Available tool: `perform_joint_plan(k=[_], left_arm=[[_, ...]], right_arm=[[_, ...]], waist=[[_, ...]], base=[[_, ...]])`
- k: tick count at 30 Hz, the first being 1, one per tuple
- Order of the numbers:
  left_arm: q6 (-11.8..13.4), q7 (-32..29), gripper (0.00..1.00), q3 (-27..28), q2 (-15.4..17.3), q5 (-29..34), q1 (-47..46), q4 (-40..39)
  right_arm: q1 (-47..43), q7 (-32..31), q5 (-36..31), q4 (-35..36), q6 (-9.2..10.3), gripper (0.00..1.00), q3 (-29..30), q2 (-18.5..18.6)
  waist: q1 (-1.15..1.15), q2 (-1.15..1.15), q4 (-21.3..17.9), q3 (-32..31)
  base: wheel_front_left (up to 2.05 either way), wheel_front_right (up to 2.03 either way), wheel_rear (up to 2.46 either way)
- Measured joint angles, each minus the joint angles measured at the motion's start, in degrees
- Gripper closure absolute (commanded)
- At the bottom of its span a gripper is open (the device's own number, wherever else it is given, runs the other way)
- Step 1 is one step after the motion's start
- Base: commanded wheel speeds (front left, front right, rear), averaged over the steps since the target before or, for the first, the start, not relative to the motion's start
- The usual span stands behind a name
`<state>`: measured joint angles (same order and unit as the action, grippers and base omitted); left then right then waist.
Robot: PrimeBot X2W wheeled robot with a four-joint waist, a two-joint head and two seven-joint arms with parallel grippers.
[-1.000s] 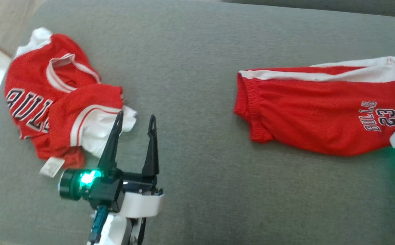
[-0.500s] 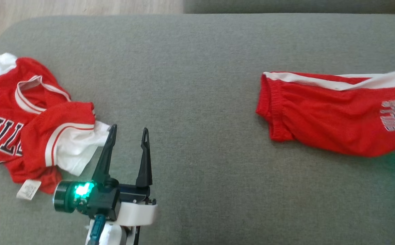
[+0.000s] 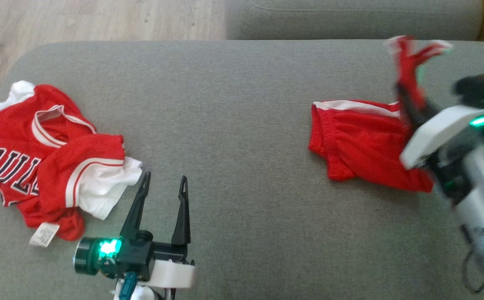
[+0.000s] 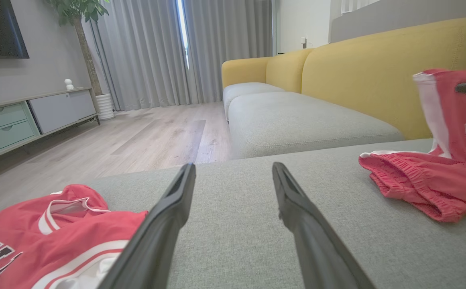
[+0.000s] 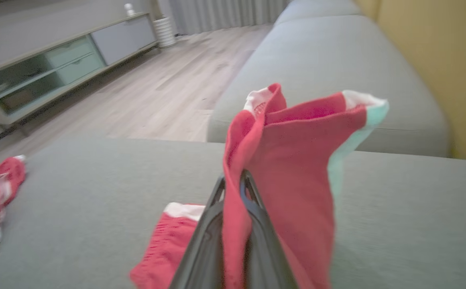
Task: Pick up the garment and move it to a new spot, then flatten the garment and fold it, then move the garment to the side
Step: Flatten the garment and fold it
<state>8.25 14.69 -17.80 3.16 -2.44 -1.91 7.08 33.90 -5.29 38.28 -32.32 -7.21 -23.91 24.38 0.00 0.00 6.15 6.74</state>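
Head view: the red mesh shorts with a white side stripe (image 3: 360, 143) are lying on the right part of the grey fabric sofa cushion (image 3: 242, 104). The elastic waistband end is resting flat, and the leg end is standing up off the cushion. The right gripper (image 3: 406, 100) is pinching that raised end. In the right wrist view its two dark fingers (image 5: 208, 208) are pressing tight together with red cloth between them, and the hem is flopping over above the tips. So the shorts are half up, half down, waistband touching the cushion and not yet airborne. Judging from this, the work is sitting at a lift. It could be the pick-up for the move or the start of a fold toward the waistband; I cannot tell which. The shorts are looking fairly smooth where they are lying. Nothing here is showing a finished fold, and the final shift to the side looks yet to come. The left gripper (image 3: 164, 178) is hovering low over bare cushion near the middle, jaws spread wide and holding nothing. Just beside its left finger a crumpled red and white basketball jersey (image 3: 54, 158) is lying well apart from the shorts. Pale wood floor (image 3: 100, 21) is showing beyond the cushion's far edge.
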Motion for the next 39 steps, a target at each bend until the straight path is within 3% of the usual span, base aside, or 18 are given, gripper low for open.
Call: perform_joint_plan(k=[3,4,5,6,10,19,29,39], left_arm=[[0.0,0.0,0.00,-0.5,0.0,0.0,0.0,0.4],[0.0,0.0,0.00,-0.6,0.0,0.0,0.0,0.5],[0.0,0.0,0.00,-0.6,-0.1,0.0,0.0,0.6],[0.0,0.0,0.00,-0.6,0.0,0.0,0.0,0.7],[0.2,0.0,0.00,-0.3,-0.1,-0.6,0.1,1.1],[1.3,0.0,0.00,2.5,-0.1,-1.6,4.9,-0.5],[2.7,0.0,0.00,4.8,-0.1,-3.2,11.1,-4.7],[4.3,0.0,0.00,4.4,0.0,-3.0,14.3,-4.2]], right_arm=[[-1.4,-1.6,0.2,1.6,0.00,1.00,-3.7,-3.2],[-2.2,-1.8,0.9,1.9,0.00,0.87,-4.7,-4.3],[-3.1,-1.8,1.4,2.0,0.00,0.51,-5.6,-5.4],[-3.8,-1.8,1.5,2.0,0.00,0.00,-6.4,-6.1],[-7.0,4.5,1.5,3.9,0.00,0.00,-5.7,-7.8],[-18.2,18.1,-4.1,9.2,0.00,0.00,3.3,-5.8],[-33.9,19.6,-17.0,18.2,0.00,0.00,11.9,-10.5],[-38.3,19.6,-22.3,21.5,0.00,0.00,16.0,-14.1]], waist=[[0.00,0.00,0.9,-0.3],[0.00,0.00,1.1,-0.3],[0.00,0.00,1.4,-0.4],[0.00,0.00,1.5,-0.5],[0.00,0.00,1.6,-1.2],[0.00,0.00,-1.4,-4.8],[0.00,0.00,-6.4,-8.3],[0.00,0.00,-7.3,-10.6]], base=[[0.00,0.00,0.00],[0.00,0.00,0.00],[0.00,0.00,0.00],[0.00,0.00,0.00],[0.00,0.00,0.00],[0.00,0.00,0.00],[0.00,0.00,0.00],[0.00,0.00,0.00]])
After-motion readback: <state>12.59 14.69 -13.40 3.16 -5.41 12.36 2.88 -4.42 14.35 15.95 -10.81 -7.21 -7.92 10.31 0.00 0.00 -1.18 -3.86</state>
